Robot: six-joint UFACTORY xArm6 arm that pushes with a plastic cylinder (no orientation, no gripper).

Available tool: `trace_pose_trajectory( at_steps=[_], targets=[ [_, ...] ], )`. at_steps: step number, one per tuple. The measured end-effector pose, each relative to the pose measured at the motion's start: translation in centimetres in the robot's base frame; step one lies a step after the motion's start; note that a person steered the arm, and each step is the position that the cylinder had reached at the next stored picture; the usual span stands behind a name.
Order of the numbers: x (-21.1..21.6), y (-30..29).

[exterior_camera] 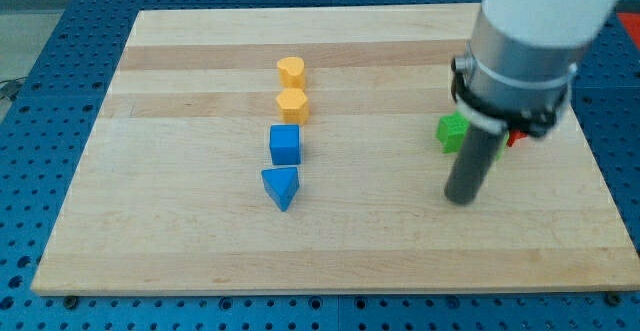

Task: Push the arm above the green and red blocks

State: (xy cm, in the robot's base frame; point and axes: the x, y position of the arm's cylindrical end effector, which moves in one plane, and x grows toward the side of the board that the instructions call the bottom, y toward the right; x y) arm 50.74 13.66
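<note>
A green block (452,131) lies at the view's right on the wooden board (180,221), partly hidden behind my rod. A small piece of a red block (515,138) shows just right of the rod; the arm covers the rest, so its shape is unclear. My tip (460,199) rests on the board just below the green block and left of the red one, apart from both.
A column of blocks stands at the board's middle: a yellow heart-like block (291,71), a yellow hexagon (292,105), a blue cube (285,145) and a blue triangle (281,186). The board's right edge (612,191) is near the arm.
</note>
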Motion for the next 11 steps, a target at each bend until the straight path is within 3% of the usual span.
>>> trace_pose_trajectory(
  at_steps=[2, 4, 6, 7, 9, 11],
  targets=[
    [-0.1, 0.4],
    [-2.5, -5.8],
    [-15.7, -5.6],
    [-18.5, -1.2],
    [-17.8, 2.3],
    [-14.0, 6.0]
  ],
)
